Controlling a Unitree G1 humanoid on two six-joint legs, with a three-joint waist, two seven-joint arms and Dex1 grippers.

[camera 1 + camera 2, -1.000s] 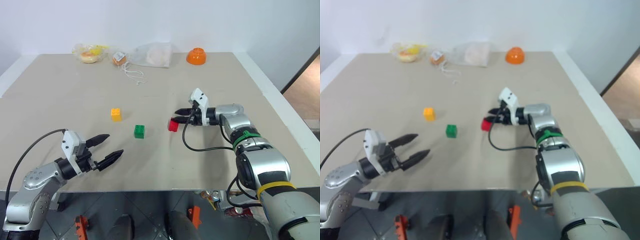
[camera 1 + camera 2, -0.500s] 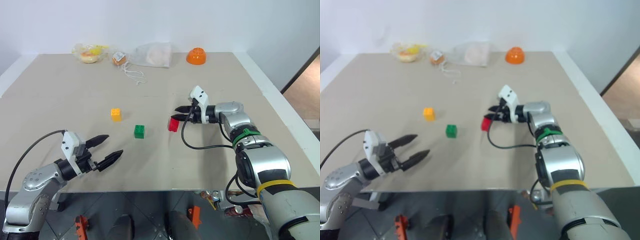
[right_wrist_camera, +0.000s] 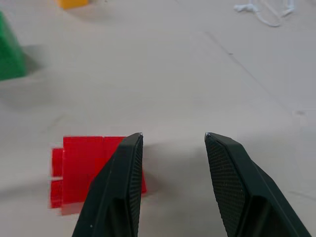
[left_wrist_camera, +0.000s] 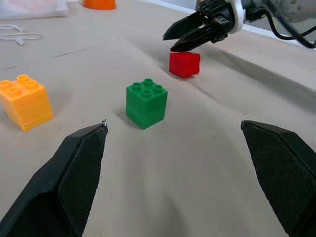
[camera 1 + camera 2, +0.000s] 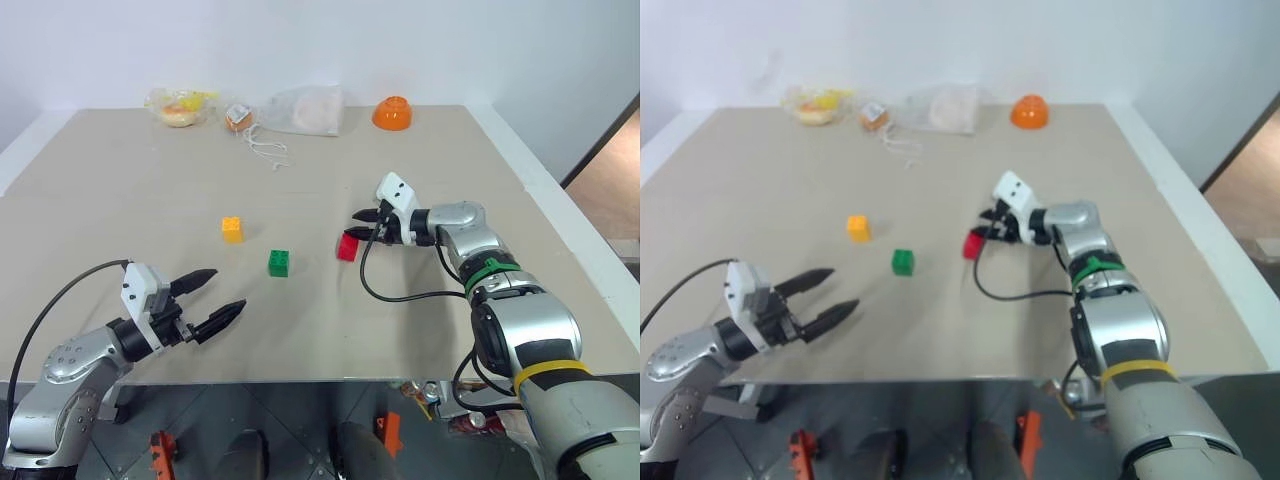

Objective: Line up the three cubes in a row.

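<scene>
Red cube (image 5: 346, 248) sits right of green cube (image 5: 279, 262) and yellow cube (image 5: 232, 229), light hard plastic, pinch flat sides; right gripper (image 5: 362, 225) partly open, empty, just above it; left gripper (image 5: 218, 296) spread wide.

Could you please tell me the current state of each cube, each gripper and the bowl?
yellow cube: upright, studs up, free on the table
green cube: upright, studs up, free
red cube: apparently tipped on its side, not gripped
left gripper: open, empty
right gripper: partly open, empty, tips at the red cube
orange bowl: upside down
</scene>
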